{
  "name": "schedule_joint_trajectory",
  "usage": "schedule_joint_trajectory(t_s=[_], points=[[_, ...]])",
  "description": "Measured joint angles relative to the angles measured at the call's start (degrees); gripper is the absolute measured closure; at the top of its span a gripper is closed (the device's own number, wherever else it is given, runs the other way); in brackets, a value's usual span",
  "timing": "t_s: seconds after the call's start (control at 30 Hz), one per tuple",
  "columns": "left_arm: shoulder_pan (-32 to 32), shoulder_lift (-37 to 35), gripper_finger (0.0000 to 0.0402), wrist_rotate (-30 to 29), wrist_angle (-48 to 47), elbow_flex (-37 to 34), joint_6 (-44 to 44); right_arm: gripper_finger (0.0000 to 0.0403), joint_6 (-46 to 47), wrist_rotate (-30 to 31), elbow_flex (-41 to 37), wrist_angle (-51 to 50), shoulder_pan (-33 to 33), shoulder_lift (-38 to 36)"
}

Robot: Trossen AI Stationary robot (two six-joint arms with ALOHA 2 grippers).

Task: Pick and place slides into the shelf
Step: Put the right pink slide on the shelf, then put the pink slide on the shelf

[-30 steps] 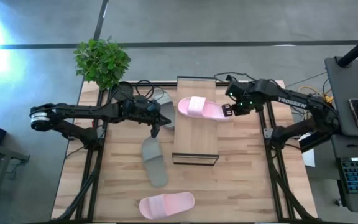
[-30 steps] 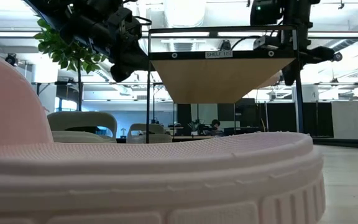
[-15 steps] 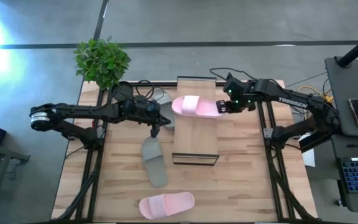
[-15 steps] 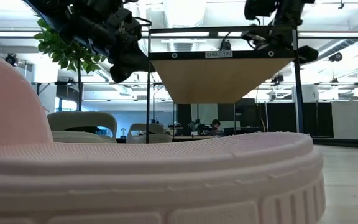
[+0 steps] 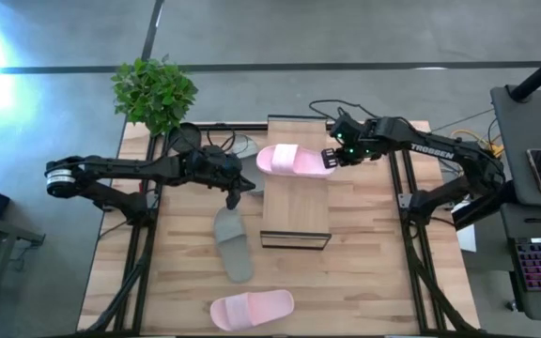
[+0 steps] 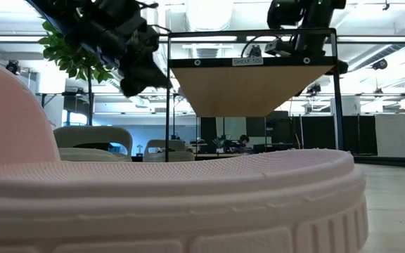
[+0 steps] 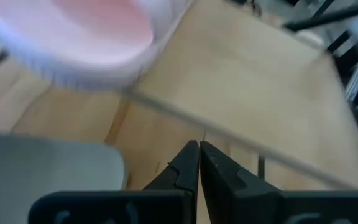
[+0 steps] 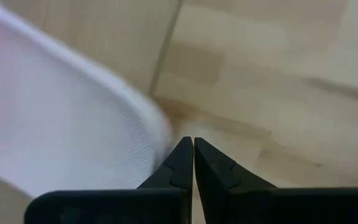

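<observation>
A pale pink slide (image 5: 292, 161) lies crosswise on the far part of the shelf (image 5: 296, 202), its strap end sticking out past the shelf's left edge. My right gripper (image 5: 331, 157) is shut at the slide's right end. My left gripper (image 5: 234, 200) is shut and hangs beside the shelf's left edge, above the far end of a grey-green slide (image 5: 234, 243) lying sole-down on the table. A second grey-green slide (image 5: 249, 150) shows partly under my left arm. Another pink slide (image 5: 252, 308) lies near the front edge and fills the low view (image 6: 188, 204). My right gripper pushes the pink slide's heel end (image 8: 156, 127) with the side of its shut fingers (image 8: 185, 163). They slant down from the table's right. The slide lies flat, sole down, on the shelf top.
A potted plant (image 5: 155, 92) stands at the far left corner. Cables lie behind the shelf. The shelf's dark frame posts (image 6: 168, 98) rise beside my left gripper. Bare wood shows on the table's right half (image 5: 374, 263).
My right gripper has gone toward the table's left edge, staying shut and tipping a little. The pink slide has slid along the shelf top to the left with it, and its strap end now overhangs the shelf's left edge.
</observation>
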Motion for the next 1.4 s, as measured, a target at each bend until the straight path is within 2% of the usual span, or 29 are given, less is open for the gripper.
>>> schedule_joint_trajectory(t_s=[0.13,0.27,0.33,0.43,0.5,0.57,0.7,0.8,0.93,1.03,1.13,1.23,1.4], points=[[-0.8,-1.6,0.0402,-0.5,-3.1,0.0,3.4,0.0394,-1.0,4.6,1.7,-4.1,0.4,-4.1],[-3.5,-5.6,0.0402,-1.0,-2.9,0.8,7.9,0.0394,-2.9,6.1,3.2,-7.6,2.2,-9.3],[-4.5,-8.1,0.0402,-0.9,-2.7,1.1,7.5,0.0394,-2.3,4.6,3.3,-7.7,4.0,-12.4],[-5.3,-11.6,0.0402,2.8,-3.0,0.3,4.9,0.0394,2.2,-1.7,2.5,-7.7,7.3,-15.9],[-5.3,-13.6,0.0402,7.5,-2.9,-0.7,1.1,0.0394,6.6,-5.2,1.5,-7.8,10.6,-17.6],[-5.7,-15.3,0.0402,11.7,-3.3,-2.0,-2.1,0.0394,11.5,-6.1,0.7,-7.7,15.8,-18.9],[-9.7,-19.3,0.0402,12.2,-3.3,-5.1,-4.5,0.0394,21.2,-5.7,-0.4,-4.5,28.6,-19.6],[-14.3,-21.9,0.0402,11.9,-3.2,-6.9,-6.2,0.0394,29.4,-1.5,-0.5,1.0,39.2,-18.4],[-22.1,-24.5,0.0402,8.9,-3.0,-8.6,-8.5,0.0394,39.0,10.5,-0.6,8.5,52.6,-14.9],[-27.7,-25.1,0.0402,6.1,-3.0,-9.4,-10.3,0.0394,46.1,16.5,-0.6,12.7,60.2,-10.9],[-32.7,-25.0,0.0402,2.8,-3.0,-9.7,-10.6,0.0394,52.3,18.4,-0.6,16.6,64.8,-5.8],[-36.5,-23.8,0.0402,2.4,-3.0,-9.7,-11.2,0.0394,57.3,18.6,-0.7,21.0,67.2,-0.5],[-41.9,-20.9,0.0402,1.4,-3.1,-9.7,-13.2,0.0394,58.8,18.9,-0.7,29.1,68.1,7.3]])
